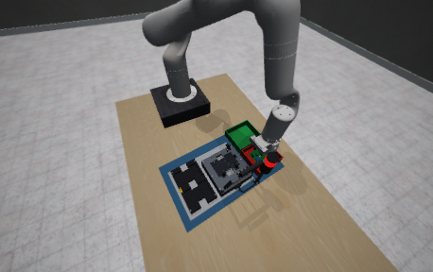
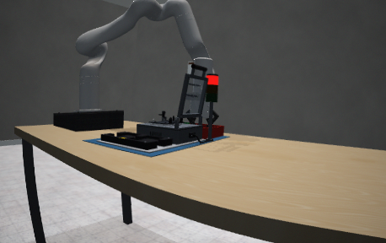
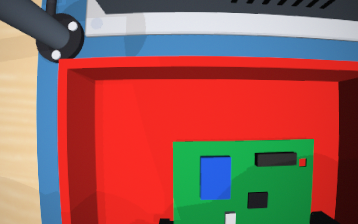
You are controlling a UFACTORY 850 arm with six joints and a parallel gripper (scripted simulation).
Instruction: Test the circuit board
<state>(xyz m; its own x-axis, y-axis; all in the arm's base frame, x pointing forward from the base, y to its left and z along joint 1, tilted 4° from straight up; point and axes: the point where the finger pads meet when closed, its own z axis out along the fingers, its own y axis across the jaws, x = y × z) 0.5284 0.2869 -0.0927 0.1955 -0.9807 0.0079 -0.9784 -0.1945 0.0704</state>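
Observation:
The green circuit board (image 3: 242, 182) faces up, with a blue chip, black parts and its white connector at the near edge. My gripper (image 3: 242, 220) grips it by its two side edges, with the fingertips just showing at the bottom of the wrist view. The board hangs over the inside of the red bin (image 3: 205, 125), near the bin's right half. In the top view my gripper (image 1: 261, 152) is low over the red bin (image 1: 250, 158). The signal light (image 2: 212, 80) glows red. The tester (image 1: 228, 171) has its lid (image 2: 192, 94) standing open.
The green bin (image 1: 243, 133) stands just behind the red one. The black tray (image 1: 193, 186) lies left of the tester on the blue mat. The signal light's pole (image 3: 55, 36) stands by the red bin's near left corner. The arm's base block (image 1: 180, 101) is at the table's back.

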